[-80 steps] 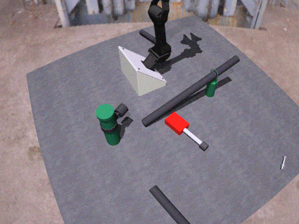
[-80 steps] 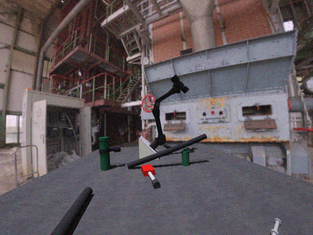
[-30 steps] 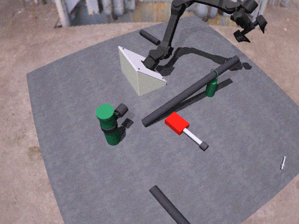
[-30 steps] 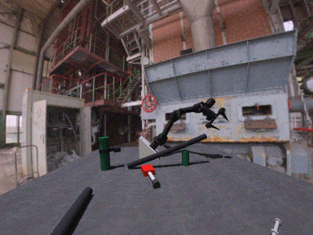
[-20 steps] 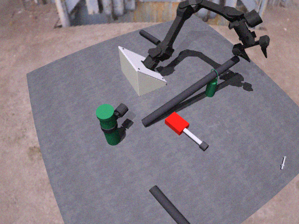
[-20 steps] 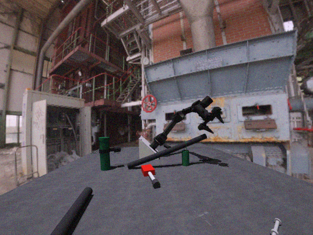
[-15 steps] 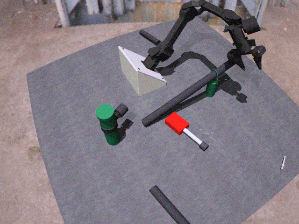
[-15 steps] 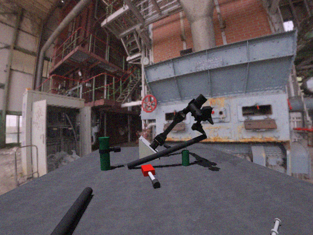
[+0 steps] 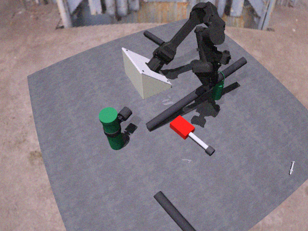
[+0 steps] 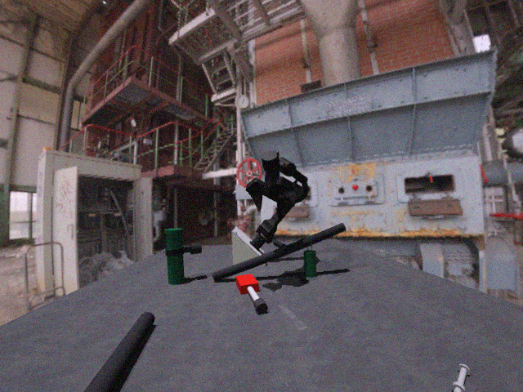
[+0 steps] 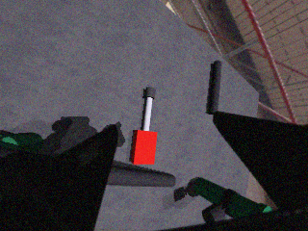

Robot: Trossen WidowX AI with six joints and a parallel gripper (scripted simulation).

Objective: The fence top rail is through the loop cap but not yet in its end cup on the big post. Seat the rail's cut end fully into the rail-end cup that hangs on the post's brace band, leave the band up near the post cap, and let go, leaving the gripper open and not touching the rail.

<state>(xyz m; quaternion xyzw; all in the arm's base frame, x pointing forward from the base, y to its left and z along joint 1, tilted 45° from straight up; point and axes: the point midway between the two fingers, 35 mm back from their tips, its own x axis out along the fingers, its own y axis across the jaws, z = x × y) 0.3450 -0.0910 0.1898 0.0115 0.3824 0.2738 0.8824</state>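
The dark rail (image 9: 173, 107) (image 10: 261, 259) (image 11: 144, 178) slopes through the loop (image 9: 222, 72) of the small green post (image 9: 217, 93) (image 10: 310, 263). Its far end is raised; its near end is low at the table, apart from the cup (image 9: 125, 113) (image 10: 195, 248) (image 11: 215, 213). That cup sticks out from the band (image 9: 112, 133) (image 10: 172, 251) on the big green post (image 9: 116, 143) (image 10: 175, 272) (image 11: 204, 189). The band sits somewhat above the post's mid-height. My gripper (image 11: 166, 122) is open and empty, well above the table and the rail. In the top view the arm partly hides the rail and small post.
A red block (image 9: 182, 126) (image 10: 247, 283) (image 11: 145, 147) with a white shaft and dark knob lies beside the rail. A loose dark pipe (image 9: 173, 211) (image 10: 127, 349) (image 11: 215, 87) lies in front. A white bolt (image 9: 291, 167) (image 10: 462, 376) is at the right. The pale wedge (image 9: 134, 71) (image 10: 243, 251) carries the arm.
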